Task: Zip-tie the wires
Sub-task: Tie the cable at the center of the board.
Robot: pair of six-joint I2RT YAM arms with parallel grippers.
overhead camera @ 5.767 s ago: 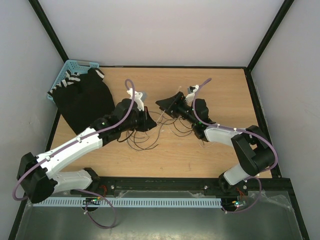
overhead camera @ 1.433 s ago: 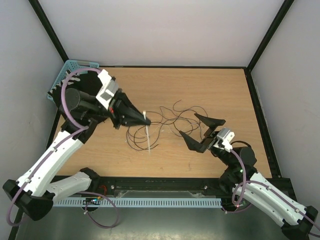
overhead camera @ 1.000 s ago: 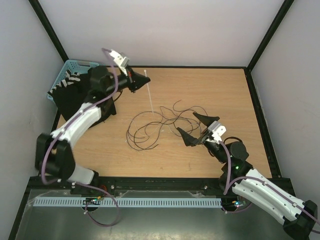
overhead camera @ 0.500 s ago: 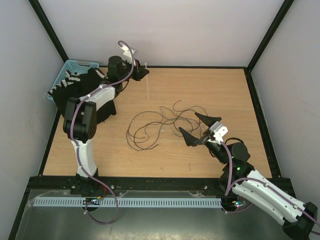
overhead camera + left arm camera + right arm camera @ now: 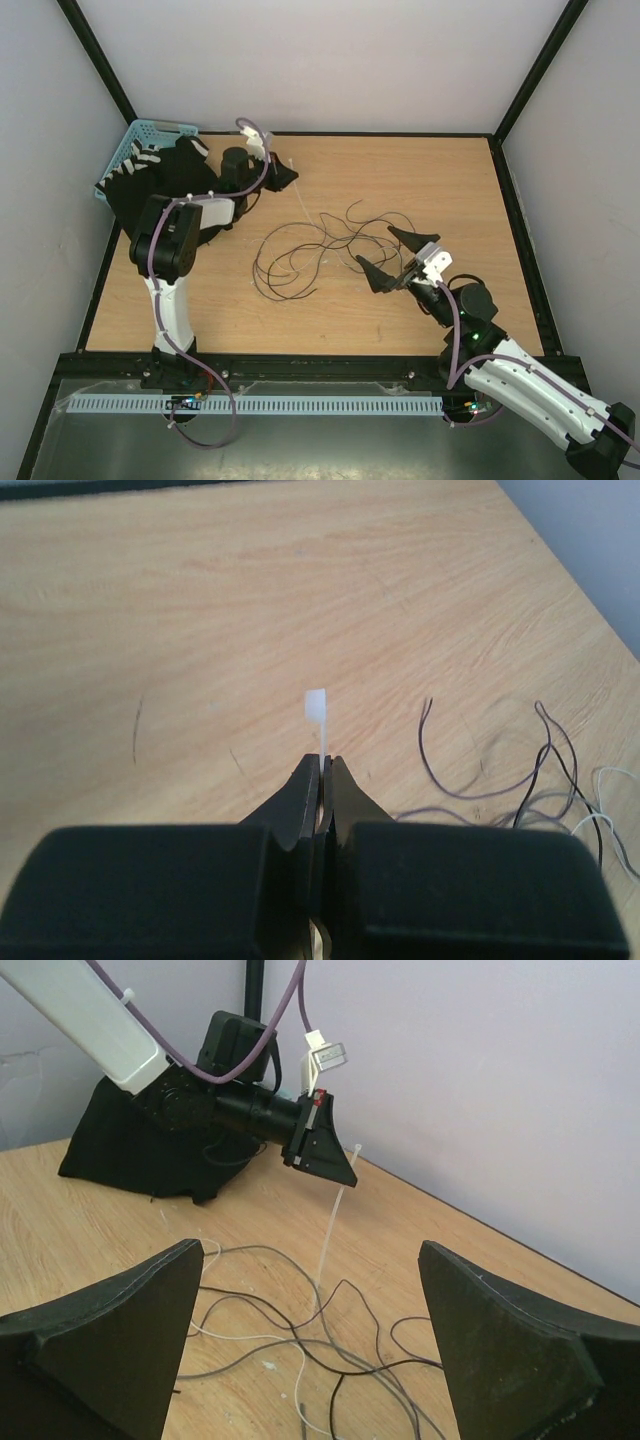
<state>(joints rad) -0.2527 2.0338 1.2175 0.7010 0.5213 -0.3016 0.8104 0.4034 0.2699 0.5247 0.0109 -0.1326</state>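
White arm point(image 5: 168, 310) folded back — left claw point(image 5: 322, 767) pinching zip tie point(image 5: 328, 1235).

The left arm point(image 5: 168, 310) and right arm point(image 5: 522, 386) have smooth white shells and round black joints. Thin purple cables point(image 5: 454, 325) run along them. Their jaws are pointy black wedges.

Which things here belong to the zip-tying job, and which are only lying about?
For the job:
- the wires
- the zip tie, pinched in the shut left gripper
- the open right gripper, beside the wires

Lying about:
- the black cloth
- the blue basket
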